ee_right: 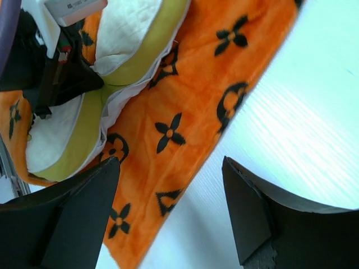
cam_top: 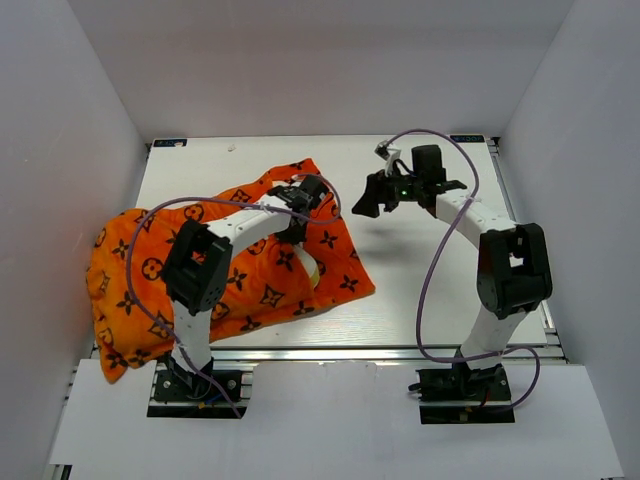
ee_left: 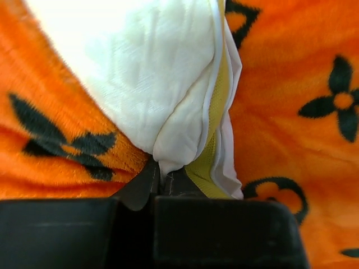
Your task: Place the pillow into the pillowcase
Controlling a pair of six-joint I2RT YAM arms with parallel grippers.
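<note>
The orange pillowcase (cam_top: 240, 260) with black motifs lies on the left half of the table, its left end drooping over the table edge. The cream-white pillow (ee_left: 146, 73) with its yellow side band (ee_left: 216, 129) pokes out of the case's opening; from above only a sliver of pillow (cam_top: 314, 270) shows. My left gripper (ee_left: 160, 171) is shut on a pinch of the white cover at the pillow's middle, over the case (cam_top: 297, 200). My right gripper (ee_right: 171, 190) hovers open with nothing between its fingers, just right of the case's edge (cam_top: 368, 195). In its view I see the pillowcase (ee_right: 185, 106) and the pillow (ee_right: 126, 33).
The white table (cam_top: 430, 290) stretches to the right of the pillowcase. White walls (cam_top: 80, 150) close in on the left, back and right. The two arm bases sit at the near edge, and purple cables loop over both arms.
</note>
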